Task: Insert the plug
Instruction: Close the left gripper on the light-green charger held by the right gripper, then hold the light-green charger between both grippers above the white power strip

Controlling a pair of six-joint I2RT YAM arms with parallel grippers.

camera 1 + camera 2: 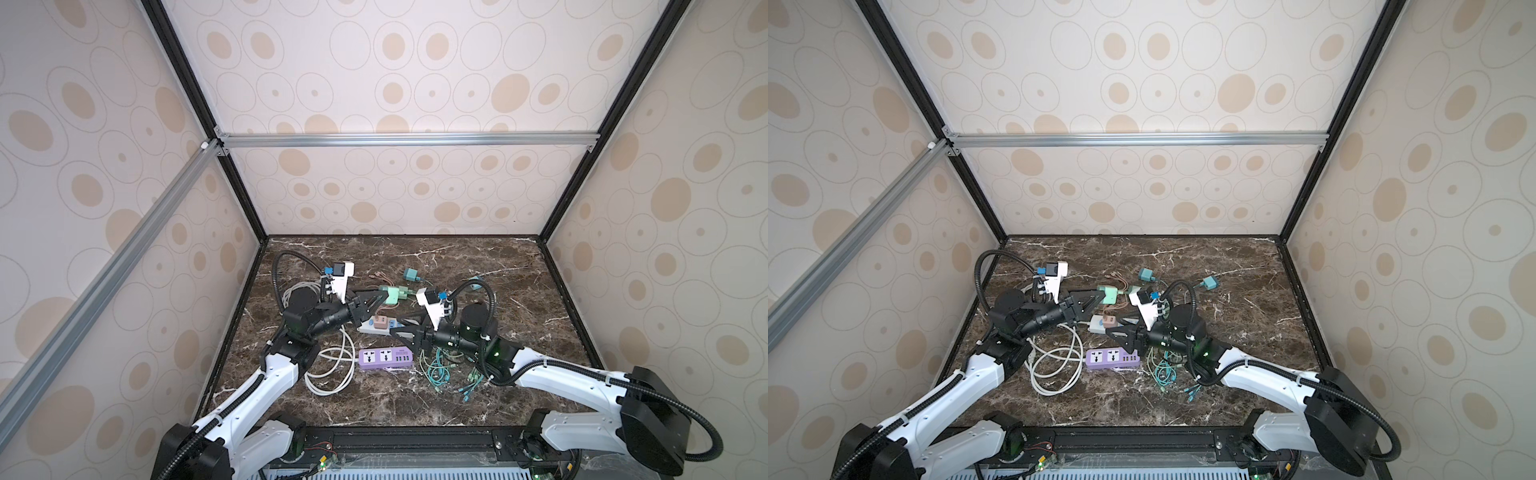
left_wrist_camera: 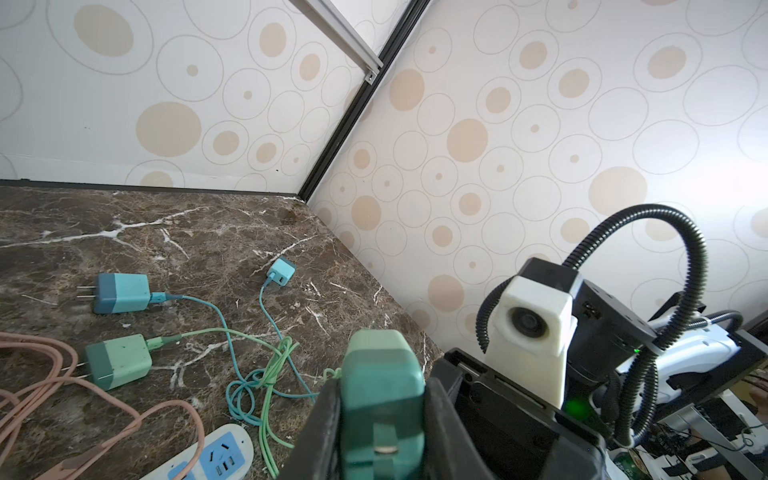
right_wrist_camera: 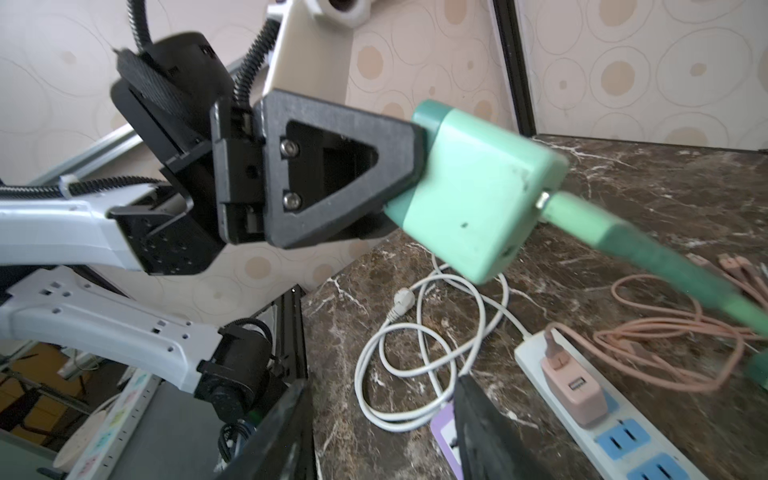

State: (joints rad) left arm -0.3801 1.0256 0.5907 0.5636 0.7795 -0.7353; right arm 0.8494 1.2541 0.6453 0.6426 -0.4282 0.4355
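Note:
My left gripper (image 2: 382, 386) is shut on a mint-green plug (image 2: 384, 374), held in the air over the middle of the table. Its darker pronged end sits between the black fingers (image 2: 328, 415). In both top views the plug (image 1: 390, 294) (image 1: 1108, 294) hangs beyond the white power strip (image 1: 368, 329) (image 1: 1097, 325). From the right wrist the plug (image 3: 478, 187) shows with a green cable (image 3: 665, 257) leaving its free end. My right gripper (image 3: 382, 380) (image 1: 405, 328) is open with nothing in it, in the air near the white strip (image 3: 615, 424).
A pink adapter (image 3: 573, 386) is plugged into the white strip. A purple power strip (image 1: 386, 357) lies in front, with a white cable coil (image 1: 332, 365) to its left and tangled teal cables (image 1: 440, 370) to its right. Other chargers (image 2: 120, 293) (image 2: 118, 361) and a pink cable (image 2: 83, 386) lie further back.

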